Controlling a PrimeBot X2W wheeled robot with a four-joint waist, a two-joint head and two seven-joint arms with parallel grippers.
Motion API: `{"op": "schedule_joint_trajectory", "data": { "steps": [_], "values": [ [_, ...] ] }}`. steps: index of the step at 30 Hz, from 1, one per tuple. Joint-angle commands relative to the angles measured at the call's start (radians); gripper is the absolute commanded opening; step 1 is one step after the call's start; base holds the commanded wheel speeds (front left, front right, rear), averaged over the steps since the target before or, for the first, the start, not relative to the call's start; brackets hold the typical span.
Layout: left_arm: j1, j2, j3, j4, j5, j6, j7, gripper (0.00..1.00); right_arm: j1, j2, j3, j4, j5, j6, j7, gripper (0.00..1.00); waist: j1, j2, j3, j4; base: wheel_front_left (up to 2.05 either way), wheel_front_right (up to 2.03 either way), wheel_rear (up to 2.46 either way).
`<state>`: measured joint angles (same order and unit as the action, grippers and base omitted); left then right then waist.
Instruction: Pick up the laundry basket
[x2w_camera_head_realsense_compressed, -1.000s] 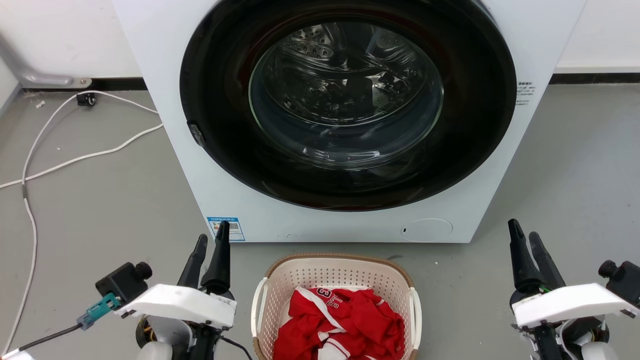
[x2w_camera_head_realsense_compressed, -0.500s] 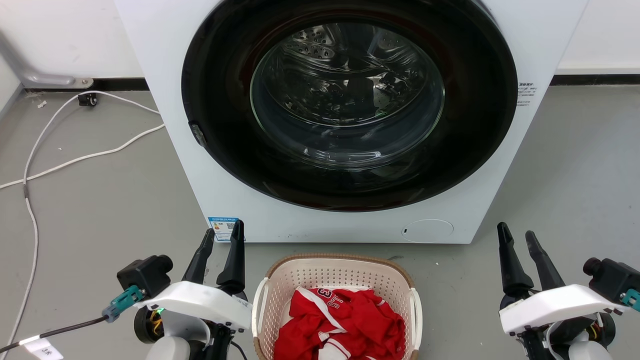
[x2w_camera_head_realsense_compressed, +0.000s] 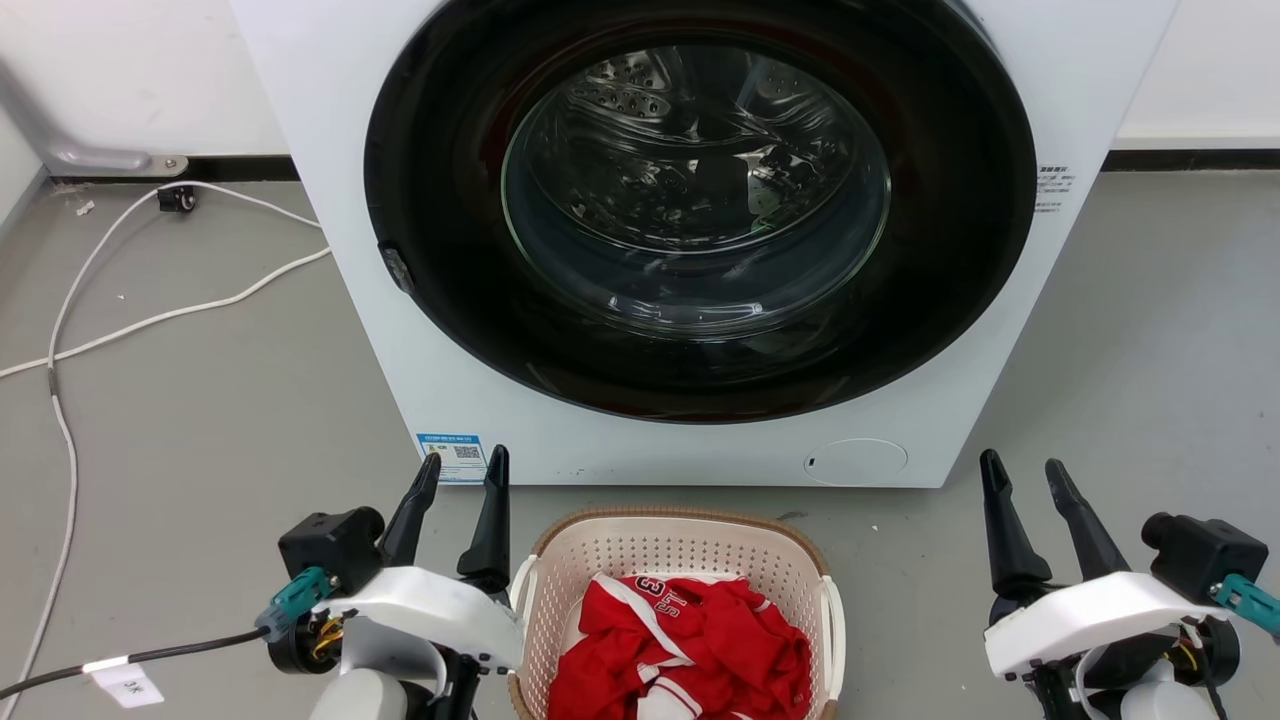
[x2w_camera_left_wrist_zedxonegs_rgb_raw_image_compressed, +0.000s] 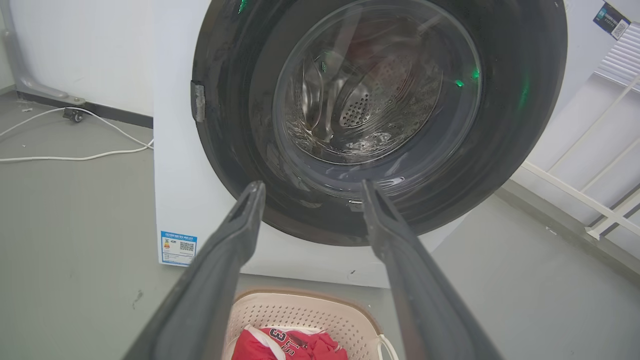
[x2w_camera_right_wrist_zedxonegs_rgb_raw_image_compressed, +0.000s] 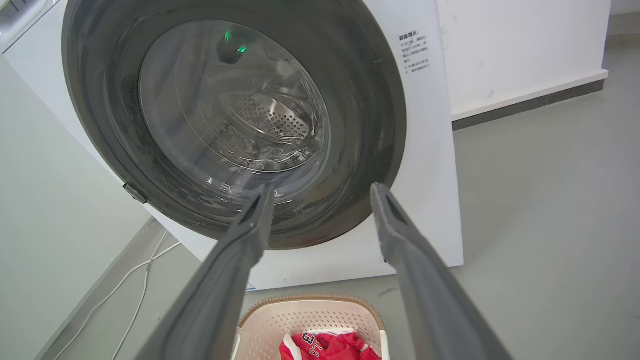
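On the grey floor (x2w_camera_head_realsense_compressed: 200, 430), toward its far left edge by the wall, a thin white cable (x2w_camera_head_realsense_compressed: 150, 320) lies in loose curves, well apart from my work. Next comes my left claw (x2w_camera_head_realsense_compressed: 465, 457), its two long dark fingers spread and holding nothing, just beside the left end of the laundry basket (x2w_camera_head_realsense_compressed: 650, 545). The basket is a cream-white perforated plastic tub, rounded-rectangular, with a brown woven-look rim. It stands on the floor directly below me, between my two claws, just in front of a large white front-loading washing machine (x2w_camera_head_realsense_compressed: 330, 200). The machine's round, dark-framed glass door (x2w_camera_head_realsense_compressed: 695, 190) appears shut. A crumpled red and white jersey (x2w_camera_head_realsense_compressed: 690, 640) lies heaped inside the basket.

I judge the basket light, with only soft cloth in it. It looks stiff enough to keep its shape, though the thin walls may flex if squeezed, and the smooth plastic could slip. The best holds look like its two white loops, the left handle (x2w_camera_head_realsense_compressed: 517, 610) and the right handle (x2w_camera_head_realsense_compressed: 832, 620). Taking both should keep it level.

At far right, my right claw (x2w_camera_head_realsense_compressed: 1021, 463) is likewise spread and holding nothing, well apart from the right handle. Nothing blocks either handle. The washing machine stands close behind the basket, so I judge a lift should go straight up or back toward me.
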<state>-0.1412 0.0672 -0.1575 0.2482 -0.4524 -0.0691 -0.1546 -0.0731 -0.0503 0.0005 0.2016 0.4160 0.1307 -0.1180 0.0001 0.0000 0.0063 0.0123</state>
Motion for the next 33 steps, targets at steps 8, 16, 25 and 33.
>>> {"op": "schedule_joint_trajectory", "data": {
  "steps": [8,16,25,33],
  "values": [
    [-0.029,0.010,-0.024,0.014,0.096,0.020,-0.028,1.00,0.003,-0.001,0.005,-0.008,-0.089,0.000,-0.010,1.00,0.0000,0.0000,0.001,0.002,0.00,0.00,0.00],
    [-0.035,0.010,-0.041,0.028,0.159,0.029,-0.046,1.00,0.011,0.000,0.006,-0.012,-0.152,0.000,-0.017,1.00,0.0000,0.0000,0.000,0.005,0.00,0.00,0.00],
    [-0.040,0.006,-0.055,0.050,0.220,0.027,-0.064,1.00,0.014,0.000,0.012,-0.013,-0.215,0.000,-0.027,1.00,0.0000,0.0000,0.002,0.006,0.00,0.00,0.00],
    [-0.040,-0.001,-0.053,0.072,0.253,0.016,-0.080,1.00,0.020,0.000,0.015,-0.016,-0.268,0.000,-0.035,1.00,0.0000,0.0000,0.002,0.006,0.00,0.00,0.00]
  ]
}}
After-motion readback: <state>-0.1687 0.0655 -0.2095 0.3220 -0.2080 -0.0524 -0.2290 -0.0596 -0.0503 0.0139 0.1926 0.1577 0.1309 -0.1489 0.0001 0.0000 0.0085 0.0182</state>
